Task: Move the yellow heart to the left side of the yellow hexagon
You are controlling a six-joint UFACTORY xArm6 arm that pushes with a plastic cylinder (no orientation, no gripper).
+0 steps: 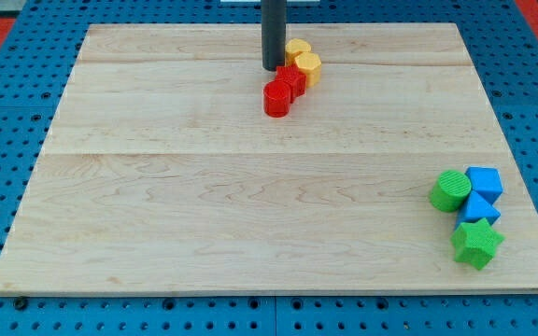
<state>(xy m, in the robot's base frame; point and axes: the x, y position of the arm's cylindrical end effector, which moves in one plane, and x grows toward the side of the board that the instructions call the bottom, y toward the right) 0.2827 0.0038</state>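
Observation:
Two yellow blocks sit touching near the view's top centre. The upper one [297,48] is partly hidden behind my rod. The lower one [309,67] is just to its lower right. I cannot tell for sure which is the heart and which is the hexagon. My tip [274,70] is down on the wooden board [157,187], right beside the upper yellow block on its left. A red block [290,80] lies just below and to the right of the tip, touching the lower yellow block. A red cylinder [276,99] stands below it.
At the view's lower right is a cluster: a green cylinder [450,190], a blue cube [485,181], another blue block [479,209] and a green star [477,245]. Blue pegboard surrounds the board.

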